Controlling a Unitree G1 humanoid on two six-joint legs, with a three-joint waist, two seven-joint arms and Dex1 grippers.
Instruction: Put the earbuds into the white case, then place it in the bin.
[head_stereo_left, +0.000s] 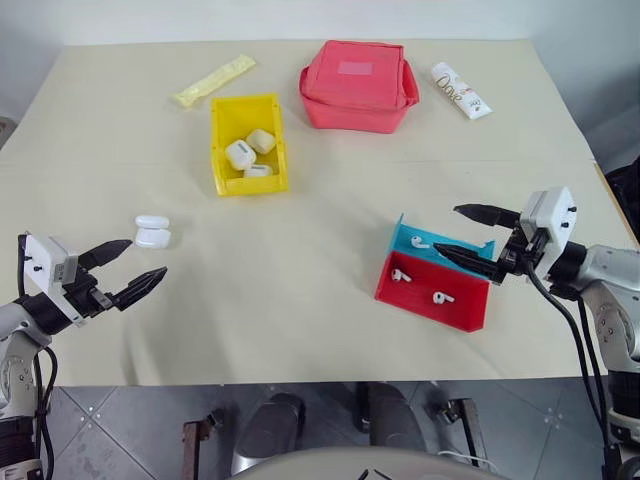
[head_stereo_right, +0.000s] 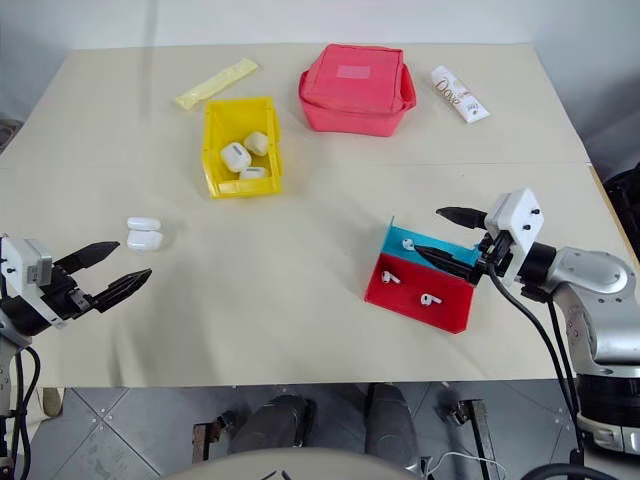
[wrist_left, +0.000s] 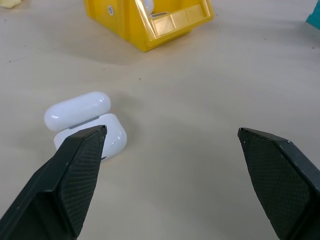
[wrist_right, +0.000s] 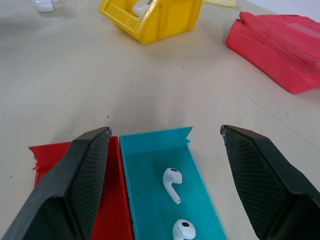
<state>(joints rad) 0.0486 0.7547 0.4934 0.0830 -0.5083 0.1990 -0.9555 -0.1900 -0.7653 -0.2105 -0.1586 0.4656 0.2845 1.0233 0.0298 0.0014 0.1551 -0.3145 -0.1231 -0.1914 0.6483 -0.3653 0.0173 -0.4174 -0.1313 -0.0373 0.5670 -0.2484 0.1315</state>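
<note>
progress: nothing done | earbuds lie in red-and-blue tray | white case open on table, not in yellow bin | left gripper fingers wide, empty | right gripper fingers wide over tray, empty

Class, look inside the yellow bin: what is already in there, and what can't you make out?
Three white cases lie inside the yellow bin, all closed. Whether earbuds sit inside them is hidden by their lids, and the cases cover part of the bin floor.

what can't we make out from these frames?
- Head views: whether the white case holds any earbuds; too small.
- Left wrist view: case opening hidden behind the left gripper finger.
- Right wrist view: red tray compartment mostly hidden by the right gripper finger.
</note>
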